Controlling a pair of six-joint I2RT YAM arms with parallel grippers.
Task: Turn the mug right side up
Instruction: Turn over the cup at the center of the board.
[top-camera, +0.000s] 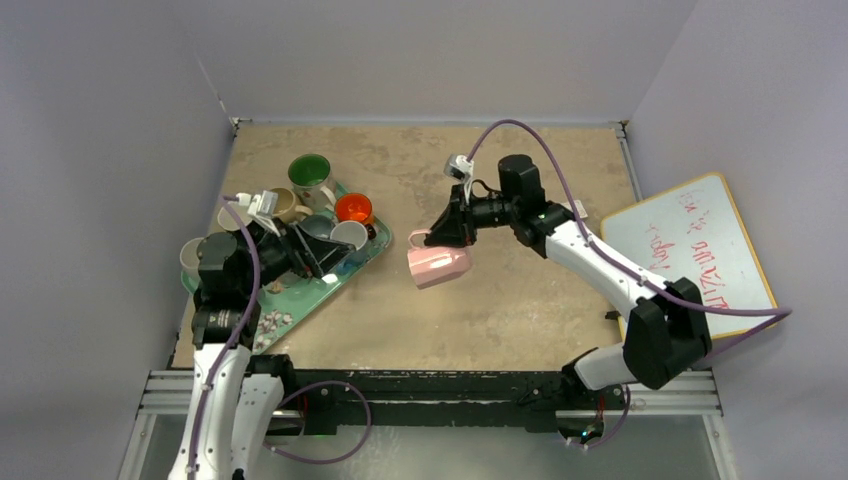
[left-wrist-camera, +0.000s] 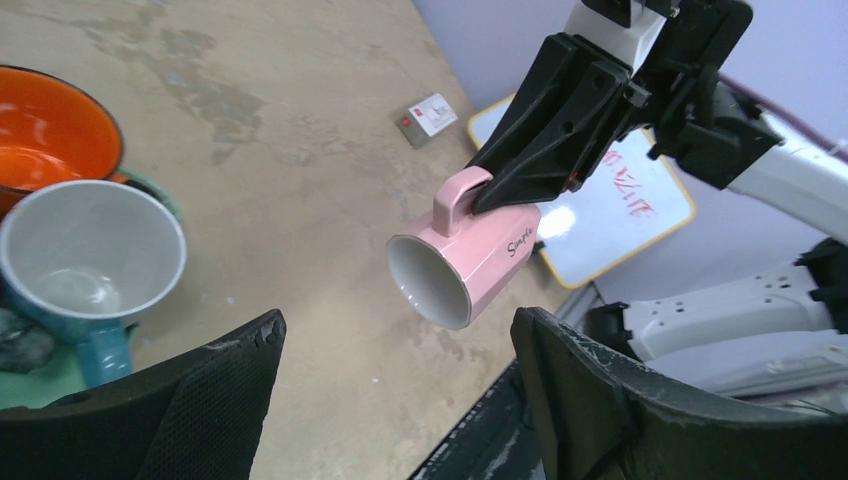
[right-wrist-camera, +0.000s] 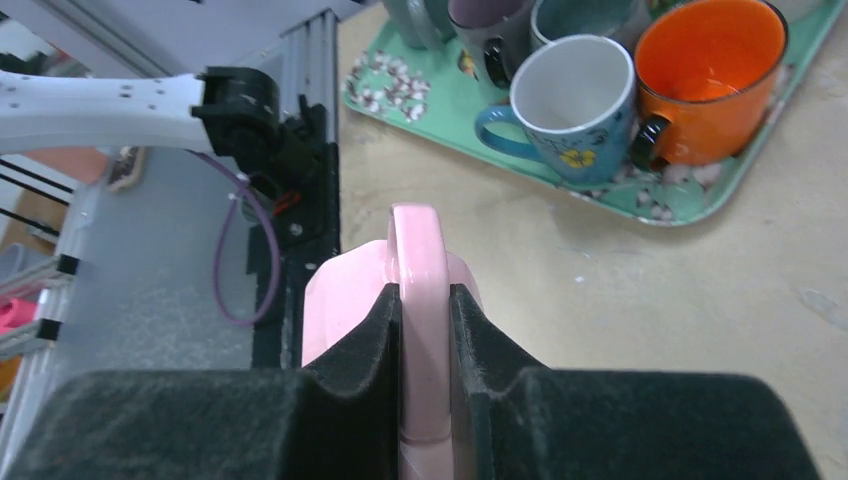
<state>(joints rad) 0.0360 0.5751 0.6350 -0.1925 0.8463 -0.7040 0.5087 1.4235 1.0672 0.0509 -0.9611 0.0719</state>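
Jaws of our right gripper (right-wrist-camera: 424, 300) clamp the handle (left-wrist-camera: 458, 195) of the sideways mug (top-camera: 438, 266) — left gripper (left-wrist-camera: 395, 330) gapes empty; next we tip it upright.

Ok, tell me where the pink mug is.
Top view: the pink mug is mid-table, gripped by its handle in the right fingers, just right of the green tray.

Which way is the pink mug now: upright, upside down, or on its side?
On its side: the pink mug has its opening facing sideways and its handle on top, pinched by the right tool.
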